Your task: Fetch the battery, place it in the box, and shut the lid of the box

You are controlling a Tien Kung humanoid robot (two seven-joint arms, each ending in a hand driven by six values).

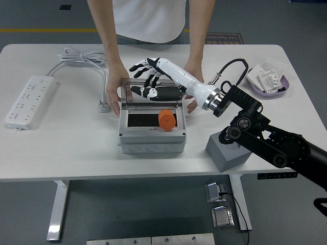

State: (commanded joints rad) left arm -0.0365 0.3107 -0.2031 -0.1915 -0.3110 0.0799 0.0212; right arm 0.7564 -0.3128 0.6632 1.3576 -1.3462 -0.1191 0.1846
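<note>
Right hand (149,77), fingers spread and empty, poised at the upright lid (151,91) of the box (152,141). Below it the orange battery (166,120) lies inside. A person's hands (113,96) flank the box, apparently steadying it for closing; contact with the lid is unclear.

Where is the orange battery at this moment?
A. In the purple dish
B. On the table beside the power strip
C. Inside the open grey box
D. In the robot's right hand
C: the orange battery lies inside the grey box, whose lid stands open, while the right hand is above it holding nothing.
</note>
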